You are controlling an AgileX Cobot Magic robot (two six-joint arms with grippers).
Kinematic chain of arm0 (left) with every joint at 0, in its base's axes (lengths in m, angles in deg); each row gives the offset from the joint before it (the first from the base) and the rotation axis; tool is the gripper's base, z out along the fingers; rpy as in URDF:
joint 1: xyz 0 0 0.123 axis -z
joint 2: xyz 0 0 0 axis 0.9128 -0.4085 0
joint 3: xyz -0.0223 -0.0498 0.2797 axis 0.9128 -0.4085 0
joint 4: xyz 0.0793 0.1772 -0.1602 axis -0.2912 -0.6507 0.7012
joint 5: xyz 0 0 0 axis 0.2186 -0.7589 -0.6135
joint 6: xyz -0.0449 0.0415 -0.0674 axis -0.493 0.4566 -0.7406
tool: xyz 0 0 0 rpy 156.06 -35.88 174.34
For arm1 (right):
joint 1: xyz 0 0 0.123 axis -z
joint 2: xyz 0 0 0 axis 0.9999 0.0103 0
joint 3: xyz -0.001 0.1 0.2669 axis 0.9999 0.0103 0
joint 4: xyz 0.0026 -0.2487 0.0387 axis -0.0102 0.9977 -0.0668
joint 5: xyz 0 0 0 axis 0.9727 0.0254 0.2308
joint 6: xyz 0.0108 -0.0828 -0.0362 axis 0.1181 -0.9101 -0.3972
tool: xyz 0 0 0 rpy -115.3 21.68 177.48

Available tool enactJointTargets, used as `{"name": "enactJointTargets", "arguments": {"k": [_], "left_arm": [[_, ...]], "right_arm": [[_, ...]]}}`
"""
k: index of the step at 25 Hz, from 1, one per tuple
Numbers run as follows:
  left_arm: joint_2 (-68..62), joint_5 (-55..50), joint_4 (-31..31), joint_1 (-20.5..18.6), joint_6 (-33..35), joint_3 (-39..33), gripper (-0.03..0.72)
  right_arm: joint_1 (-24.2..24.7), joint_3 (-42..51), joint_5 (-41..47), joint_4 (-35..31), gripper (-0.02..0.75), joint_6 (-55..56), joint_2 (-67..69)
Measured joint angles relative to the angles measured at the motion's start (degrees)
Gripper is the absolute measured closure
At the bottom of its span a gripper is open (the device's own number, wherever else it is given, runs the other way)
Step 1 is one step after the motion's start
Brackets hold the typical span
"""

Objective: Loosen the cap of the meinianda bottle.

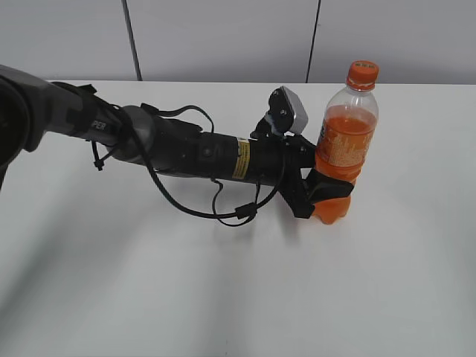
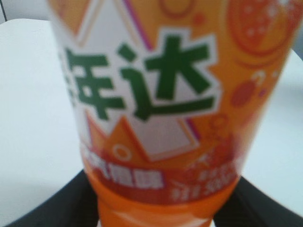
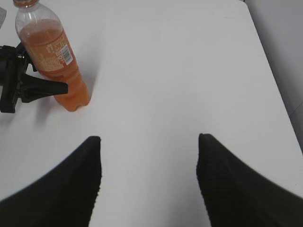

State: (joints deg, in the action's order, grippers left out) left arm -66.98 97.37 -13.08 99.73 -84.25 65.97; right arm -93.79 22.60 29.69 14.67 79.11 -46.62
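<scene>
The meinianda bottle [image 1: 343, 145] stands upright on the white table, clear plastic with orange drink and an orange label. Its orange cap [image 1: 362, 73] sits on top. My left gripper [image 1: 321, 195] is shut on the bottle's waisted lower body, below the label. In the left wrist view the label [image 2: 161, 94] fills the frame, with both black fingers at its sides. My right gripper [image 3: 147, 156] is open and empty over bare table, well to the right of the bottle [image 3: 54, 59]. It is out of the exterior view.
The white table [image 1: 223, 297] runs to a grey wall [image 1: 223, 37] at the back. In the right wrist view the table's right edge [image 3: 279, 94] shows. The left arm [image 1: 186, 149] lies across the table's left half with a looping black cable.
</scene>
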Motion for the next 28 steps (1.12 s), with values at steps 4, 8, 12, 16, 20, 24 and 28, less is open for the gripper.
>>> {"name": "enactJointTargets", "arguments": {"k": [4, 8, 12, 16, 20, 24, 28], "left_arm": [[0.0, 0.0, 0.0, 0.0, 0.0, 0.0, 0.284], [0.0, 0.0, 0.0, 0.0, 0.0, 0.0, 0.284], [0.0, 0.0, 0.0, 0.0, 0.0, 0.0, 0.284], [0.0, 0.1, 0.1, 0.0, 0.0, 0.0, 0.284], [0.0, 0.1, 0.1, 0.0, 0.0, 0.0, 0.284], [0.0, 0.1, 0.1, 0.0, 0.0, 0.0, 0.284], [0.0, 0.1, 0.1, 0.0, 0.0, 0.0, 0.285]], "right_arm": [[0.0, -8.0, -0.3, -0.1, 0.269, 1.7, 11.9], [0.0, -16.8, 0.0, -1.3, 0.27, 1.7, 22.4], [0.0, -25.7, 5.0, -1.3, 0.27, 2.1, 33.3], [0.0, -34.4, 10.8, -1.3, 0.272, 2.1, 44.0], [0.0, -41.1, 11.7, -1.3, 0.272, 2.1, 51.2], [0.0, -46.2, 11.7, -1.3, 0.272, 1.3, 58.2], [0.0, -49.5, 11.7, -1.3, 0.272, 0.2, 64.9]]}}
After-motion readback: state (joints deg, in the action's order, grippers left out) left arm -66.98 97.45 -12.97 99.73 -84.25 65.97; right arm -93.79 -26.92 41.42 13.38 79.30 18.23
